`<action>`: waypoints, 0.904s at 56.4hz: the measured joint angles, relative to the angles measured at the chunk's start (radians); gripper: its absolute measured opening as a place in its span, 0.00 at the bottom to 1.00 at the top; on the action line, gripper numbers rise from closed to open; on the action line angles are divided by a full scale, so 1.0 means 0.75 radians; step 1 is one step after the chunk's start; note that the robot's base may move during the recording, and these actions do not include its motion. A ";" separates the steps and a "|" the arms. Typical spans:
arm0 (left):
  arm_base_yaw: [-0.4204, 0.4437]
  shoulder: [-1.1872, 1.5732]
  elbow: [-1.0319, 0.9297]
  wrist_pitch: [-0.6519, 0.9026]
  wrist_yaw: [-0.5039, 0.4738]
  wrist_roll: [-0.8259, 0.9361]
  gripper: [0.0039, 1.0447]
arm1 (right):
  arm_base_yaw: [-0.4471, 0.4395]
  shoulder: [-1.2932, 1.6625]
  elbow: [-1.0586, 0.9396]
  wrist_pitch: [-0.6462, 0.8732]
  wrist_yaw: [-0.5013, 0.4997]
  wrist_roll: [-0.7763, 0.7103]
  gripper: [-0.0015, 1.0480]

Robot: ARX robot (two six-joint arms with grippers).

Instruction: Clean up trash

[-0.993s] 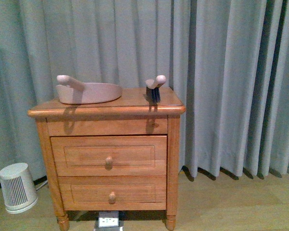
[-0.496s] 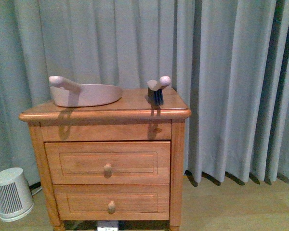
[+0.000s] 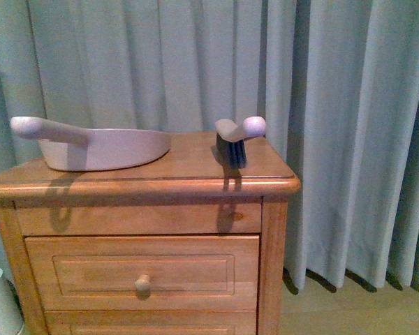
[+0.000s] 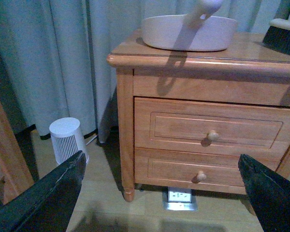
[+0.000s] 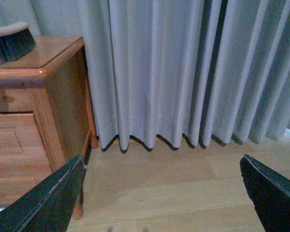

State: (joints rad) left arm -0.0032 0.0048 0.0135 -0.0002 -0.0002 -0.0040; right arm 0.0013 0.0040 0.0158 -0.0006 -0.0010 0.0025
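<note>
No crumpled white tissue shows in any view; the trash is out of view. A beige dustpan [image 3: 105, 146] and a small hand brush [image 3: 234, 139] with dark bristles rest on a wooden nightstand [image 3: 181, 178]. Neither arm shows in the front view. My left gripper [image 4: 160, 162] is open and empty, low in front of the nightstand's drawers, with the dustpan [image 4: 188, 31] and the brush [image 4: 282, 36] above it. My right gripper [image 5: 162, 162] is open and empty over the wooden floor, beside the nightstand's right side [image 5: 63, 106].
Grey curtains [image 3: 349, 105] hang behind and to the right of the nightstand. A small white heater [image 4: 67, 140] stands on the floor to its left. A floor socket [image 4: 180, 197] sits under the nightstand. Another piece of wooden furniture [image 4: 5, 145] stands further left.
The front view has closed in on the nightstand: it looks larger, its lower drawer and the heater have slid partly out of the frame. Dustpan and brush have not moved on the top.
</note>
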 joint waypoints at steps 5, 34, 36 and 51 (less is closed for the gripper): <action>0.000 0.001 0.000 0.000 0.001 0.000 0.93 | 0.000 0.000 0.000 0.000 0.000 0.000 0.93; 0.000 -0.001 -0.001 0.000 0.001 0.000 0.93 | 0.000 0.000 0.000 0.000 0.001 0.000 0.93; 0.006 0.023 0.017 -0.046 0.012 -0.036 0.93 | 0.000 0.000 0.000 0.000 0.001 0.000 0.93; -0.022 1.027 0.672 -0.010 0.090 0.004 0.93 | 0.000 0.000 0.000 0.000 0.001 0.000 0.93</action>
State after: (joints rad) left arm -0.0200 0.7753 0.5175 -0.0074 0.0673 -0.0010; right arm 0.0013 0.0040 0.0158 -0.0006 -0.0006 0.0025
